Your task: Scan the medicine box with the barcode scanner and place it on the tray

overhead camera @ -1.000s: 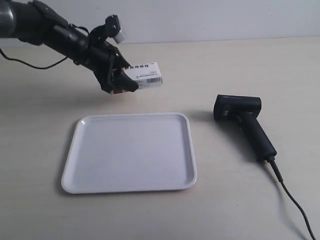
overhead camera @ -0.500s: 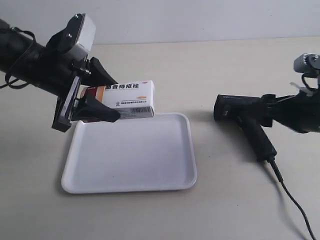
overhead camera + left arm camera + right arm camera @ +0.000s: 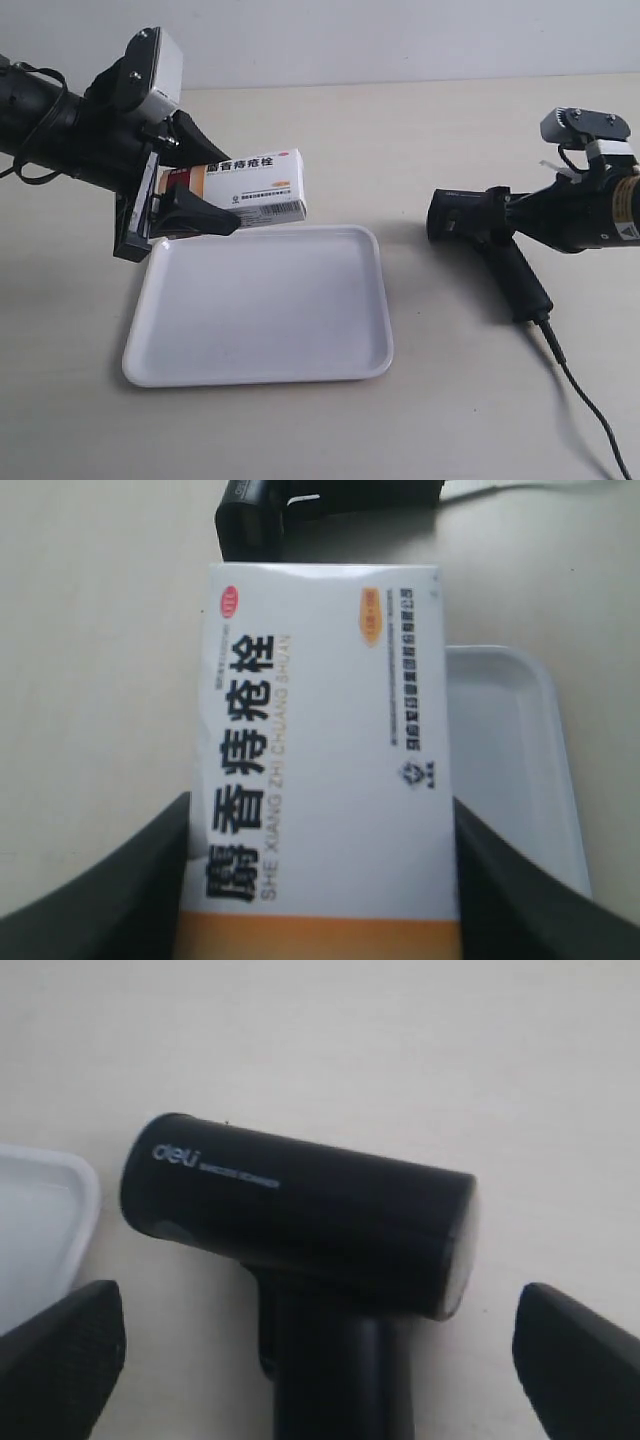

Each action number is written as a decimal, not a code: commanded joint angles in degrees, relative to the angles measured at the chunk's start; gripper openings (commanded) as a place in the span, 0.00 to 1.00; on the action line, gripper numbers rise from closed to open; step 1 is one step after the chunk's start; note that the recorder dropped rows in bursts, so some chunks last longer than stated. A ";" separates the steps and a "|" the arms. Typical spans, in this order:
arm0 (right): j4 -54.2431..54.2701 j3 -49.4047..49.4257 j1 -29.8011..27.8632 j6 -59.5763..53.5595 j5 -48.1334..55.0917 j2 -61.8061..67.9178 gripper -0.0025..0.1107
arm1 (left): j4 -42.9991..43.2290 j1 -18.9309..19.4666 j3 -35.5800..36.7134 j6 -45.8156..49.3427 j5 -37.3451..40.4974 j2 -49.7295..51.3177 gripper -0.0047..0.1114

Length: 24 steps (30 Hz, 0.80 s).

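My left gripper (image 3: 228, 192) is shut on the medicine box (image 3: 255, 186), gripping its tan-banded end and holding it level in the air over the far left corner of the white tray (image 3: 260, 305). In the left wrist view both fingers press the sides of the medicine box (image 3: 320, 730), with the left gripper (image 3: 322, 805) around it. The black barcode scanner (image 3: 520, 275) lies on the table right of the tray. My right gripper (image 3: 497, 222) is open. Its fingers stand on either side of the barcode scanner (image 3: 300, 1210) where handle meets head, well apart from it, as the right gripper (image 3: 320, 1295) shows.
The scanner's black cable (image 3: 580, 390) trails toward the front right corner of the table. A tray corner (image 3: 40, 1210) shows beside the scanner's head. The scanner's head (image 3: 260, 515) lies beyond the box. Beige tabletop (image 3: 450, 130) surrounds everything.
The right arm came in from the right and its open fingers now straddle the scanner. The left gripper brought the box up and toward the tray, turned it, then lifted it slightly.
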 commanded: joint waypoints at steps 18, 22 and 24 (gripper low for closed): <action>0.84 -6.77 8.45 0.25 19.46 5.32 0.57 | -1.45 -0.04 0.09 0.09 -0.09 -0.63 0.18; 0.96 -6.77 8.45 0.25 19.03 4.89 0.33 | -1.45 -0.04 0.09 0.09 -0.09 -0.63 0.18; 0.96 -6.77 8.45 0.25 18.11 3.71 0.24 | -1.45 -0.04 0.09 0.09 -0.11 -0.46 0.18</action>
